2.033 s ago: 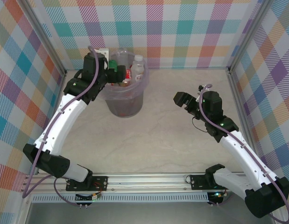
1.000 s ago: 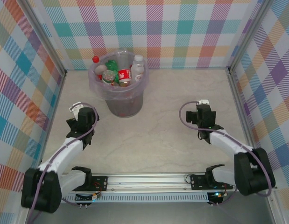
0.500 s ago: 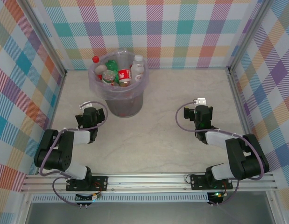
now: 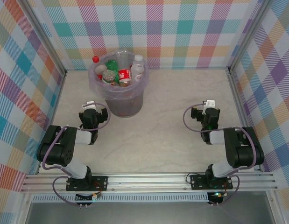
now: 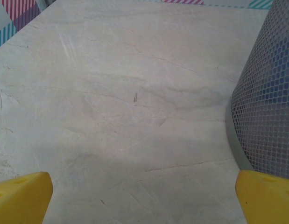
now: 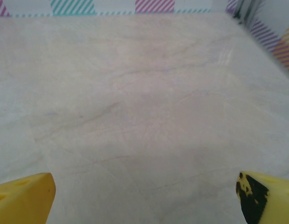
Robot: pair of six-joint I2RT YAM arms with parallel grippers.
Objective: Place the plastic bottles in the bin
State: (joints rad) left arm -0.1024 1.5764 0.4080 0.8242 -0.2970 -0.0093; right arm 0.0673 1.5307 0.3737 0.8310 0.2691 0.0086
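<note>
The bin (image 4: 128, 105) stands at the back left of the table, and its lilac mesh wall (image 5: 270, 102) rises at the right edge of the left wrist view. Several plastic bottles lie heaped inside it: a red-labelled one (image 4: 124, 74), a white-capped one (image 4: 138, 65), a red-capped one (image 4: 95, 59) and a green one (image 4: 111, 65). My left gripper (image 4: 93, 114) (image 5: 144, 200) rests low just left of the bin's foot, open, with bare table between its yellow fingertips (image 5: 20, 196). My right gripper (image 4: 205, 114) (image 6: 144, 198) sits low on the right, open and holding nothing.
Both arms are folded back toward their bases at the near rail (image 4: 149, 179). Checked walls close in the table on the left, back and right. The marbled tabletop (image 4: 167, 98) stretches between the two grippers and in front of the bin.
The left arm has withdrawn from over the bin and folded down beside it. The right arm has also folded back and drifted slightly right. The bottles in the bin have not moved.
</note>
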